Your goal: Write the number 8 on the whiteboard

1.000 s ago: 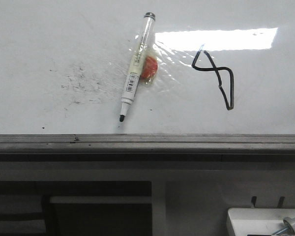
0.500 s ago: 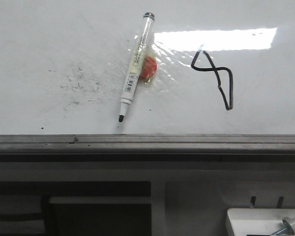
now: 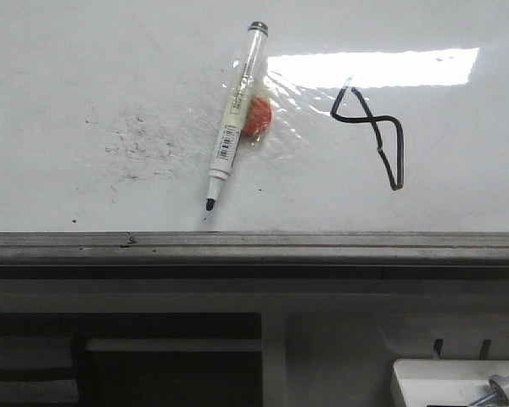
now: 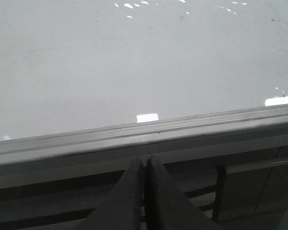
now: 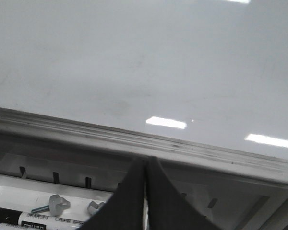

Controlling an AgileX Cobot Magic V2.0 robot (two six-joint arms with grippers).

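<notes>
**Marker lies loose on the board, both jaws closed and empty**

In the front view the whiteboard (image 3: 85, 68) fills the upper half of the frame, its grey metal edge strip (image 3: 254, 246) running straight across the middle. The number 8 (image 3: 369, 136) sits in the upper right of the frame, just below a bright bar of glare (image 3: 373, 68): a thin black angular loop, lopsided, with its long lobe hanging down to the right. A marker (image 3: 233, 119) lies flat on the board at upper centre, tilted, its dark uncapped tip pointing toward the edge strip and its black end toward the top of the frame. A small red-orange object (image 3: 256, 117) touches the marker's barrel on its right side. Faint grey-black smudge specks (image 3: 140, 140) scatter to the left of the marker. At the lower right corner a white tray (image 3: 445, 381) holds a bolt (image 3: 496, 392).

The left gripper (image 4: 145, 165) shows in the left wrist view with its jaws pressed together, holding nothing, just short of the edge strip. The right gripper (image 5: 145, 165) in the right wrist view is likewise closed and empty; beneath it a tray holds two markers (image 5: 33, 219) and bolts (image 5: 55, 203).
</notes>
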